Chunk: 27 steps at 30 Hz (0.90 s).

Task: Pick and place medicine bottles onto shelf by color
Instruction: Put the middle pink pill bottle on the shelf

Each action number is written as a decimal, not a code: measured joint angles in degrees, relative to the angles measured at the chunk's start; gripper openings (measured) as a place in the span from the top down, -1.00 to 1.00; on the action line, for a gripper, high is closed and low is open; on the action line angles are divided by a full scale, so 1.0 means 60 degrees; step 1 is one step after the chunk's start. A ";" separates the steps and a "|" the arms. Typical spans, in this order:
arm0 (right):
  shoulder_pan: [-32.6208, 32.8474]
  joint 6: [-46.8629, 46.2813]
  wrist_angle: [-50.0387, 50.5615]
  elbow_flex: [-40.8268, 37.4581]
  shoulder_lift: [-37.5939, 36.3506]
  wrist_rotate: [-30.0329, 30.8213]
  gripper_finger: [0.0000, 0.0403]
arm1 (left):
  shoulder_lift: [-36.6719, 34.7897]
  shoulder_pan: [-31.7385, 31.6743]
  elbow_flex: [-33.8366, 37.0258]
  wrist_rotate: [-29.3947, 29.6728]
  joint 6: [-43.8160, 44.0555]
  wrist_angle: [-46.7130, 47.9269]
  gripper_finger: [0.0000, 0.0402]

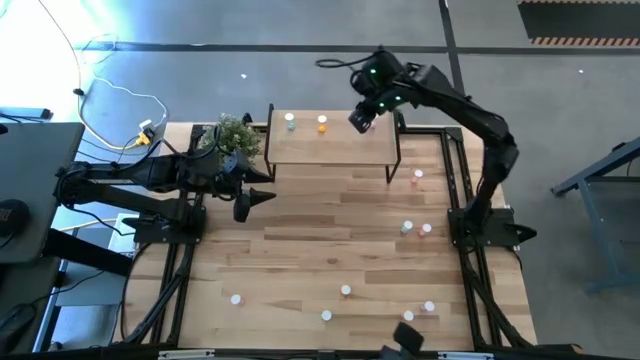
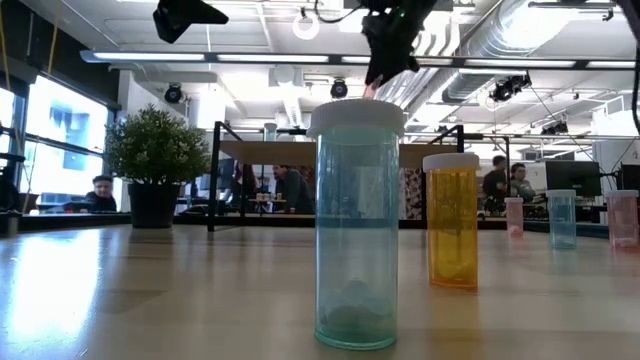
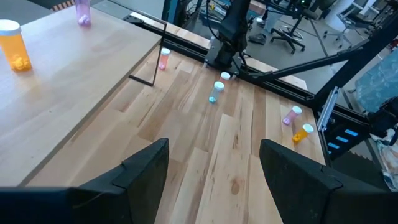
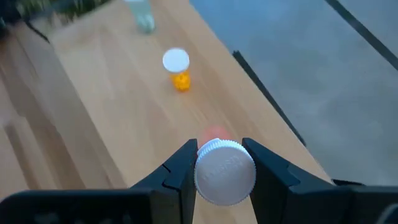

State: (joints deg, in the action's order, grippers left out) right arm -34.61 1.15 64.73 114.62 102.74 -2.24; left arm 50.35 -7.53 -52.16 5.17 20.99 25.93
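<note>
Right gripper point(image 4: 214, 167) clamped around white-capped red-pink bottle point(image 4: 224, 171), above shelf point(image 4: 112, 124).

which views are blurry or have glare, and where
Right wrist view: shelf and orange bottle soft, capped bottle in the right gripper sharper. Low view: bright ceiling lights, green bottle looms large. High view: glare at the upper left.

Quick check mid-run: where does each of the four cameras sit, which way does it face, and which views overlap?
High: overhead, straight down; both arms, small light-wood shelf.
Low: tabletop height, level toward the room; arms enter from above, pale green white-capped bottle nearest.
Left wrist: past open left claw across the table.
Right wrist: down past right claw gripping pink white-capped bottle.
Shared: orange white-capped bottle on the shelf, also in high.
</note>
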 joint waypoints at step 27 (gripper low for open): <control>0.0106 0.3071 0.0360 0.0159 0.1944 0.0113 0.49 | 0.0000 0.0001 0.0000 -0.0004 0.0149 -0.0004 -0.21</control>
State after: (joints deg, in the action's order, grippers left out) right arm -33.98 19.57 66.89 115.57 114.41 -1.56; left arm 50.35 -7.52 -52.16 5.15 21.89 25.91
